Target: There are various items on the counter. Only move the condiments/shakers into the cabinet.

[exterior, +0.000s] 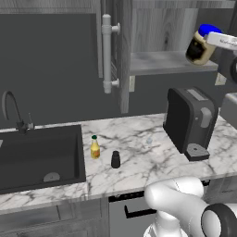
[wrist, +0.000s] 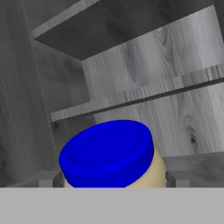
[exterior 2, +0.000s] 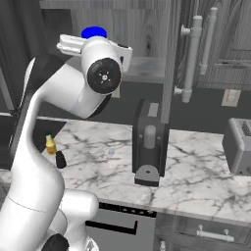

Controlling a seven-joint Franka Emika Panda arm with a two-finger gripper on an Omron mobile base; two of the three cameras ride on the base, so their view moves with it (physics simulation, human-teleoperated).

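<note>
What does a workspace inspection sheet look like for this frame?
Surface: marble counter with a dark sink at its left.
Job's things: jar held tilted at the shelf of the open cabinet; yellow bottle and black shaker upright on the counter, close but apart.
Clutter: toaster on the counter.
Pincer: pincer shut on the jar.
Cables: nothing seen.
Surroundings: faucet, drawers below.
</note>
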